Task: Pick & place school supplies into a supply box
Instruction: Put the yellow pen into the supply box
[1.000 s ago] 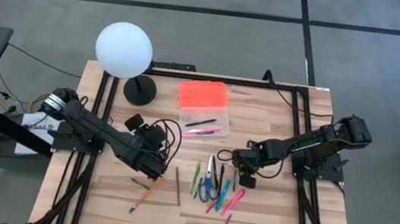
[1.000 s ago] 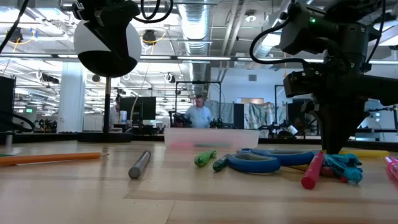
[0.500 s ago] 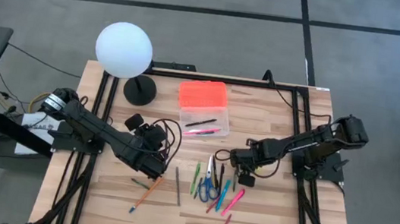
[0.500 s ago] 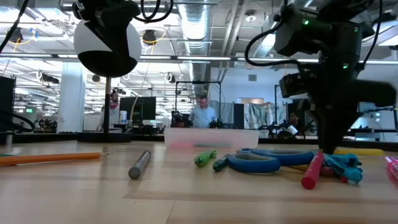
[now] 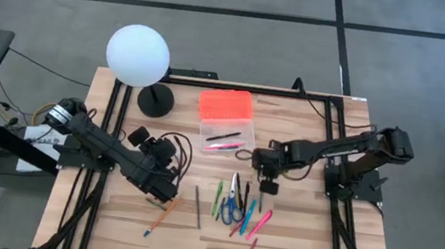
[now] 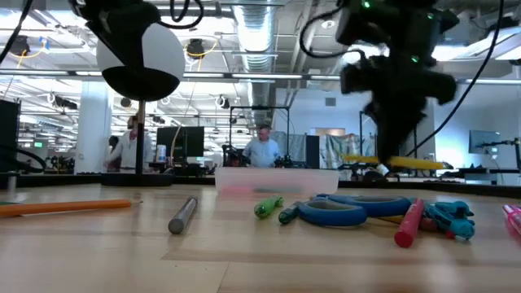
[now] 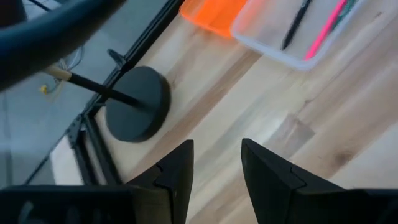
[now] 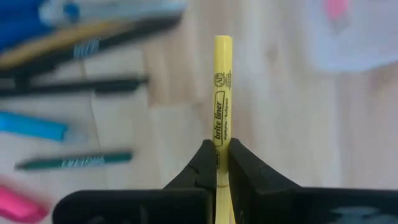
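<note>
Your right tool [image 8: 217,163] is clenched on a yellow highlighter [image 8: 221,93] whose barrel reads "brite liner", held off the bench [image 5: 293,244] between the pens [image 5: 238,207] and the box [image 5: 226,131]. The box sits near the bench's middle with its orange lid [image 5: 226,105] beside it and a black pen and a pink one inside. Your left tool [image 7: 214,163] hangs released, near the lamp base [image 7: 137,104].
</note>
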Action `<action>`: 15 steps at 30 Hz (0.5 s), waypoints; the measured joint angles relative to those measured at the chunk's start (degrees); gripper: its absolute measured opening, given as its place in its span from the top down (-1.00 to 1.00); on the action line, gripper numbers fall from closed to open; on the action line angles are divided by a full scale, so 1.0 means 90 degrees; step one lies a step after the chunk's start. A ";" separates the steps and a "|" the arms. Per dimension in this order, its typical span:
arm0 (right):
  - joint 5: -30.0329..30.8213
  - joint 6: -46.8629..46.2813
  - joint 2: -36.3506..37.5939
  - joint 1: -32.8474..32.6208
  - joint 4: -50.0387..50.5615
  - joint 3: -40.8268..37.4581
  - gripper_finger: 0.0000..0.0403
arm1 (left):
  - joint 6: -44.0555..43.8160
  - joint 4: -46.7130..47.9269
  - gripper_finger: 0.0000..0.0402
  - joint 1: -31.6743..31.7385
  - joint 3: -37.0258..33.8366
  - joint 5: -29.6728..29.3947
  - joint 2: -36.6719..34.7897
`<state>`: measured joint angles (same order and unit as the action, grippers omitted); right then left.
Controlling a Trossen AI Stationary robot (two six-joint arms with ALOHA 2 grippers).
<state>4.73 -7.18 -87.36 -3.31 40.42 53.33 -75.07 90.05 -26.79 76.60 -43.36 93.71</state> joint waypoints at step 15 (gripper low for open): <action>-0.0224 0.2209 -0.0200 0.1546 -0.1364 0.0975 0.98 | -0.0597 0.0000 0.35 -0.0491 0.0000 0.0059 -0.0001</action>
<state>2.71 12.70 -89.16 10.61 28.15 62.11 -80.44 90.05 -31.21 76.60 -42.83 93.70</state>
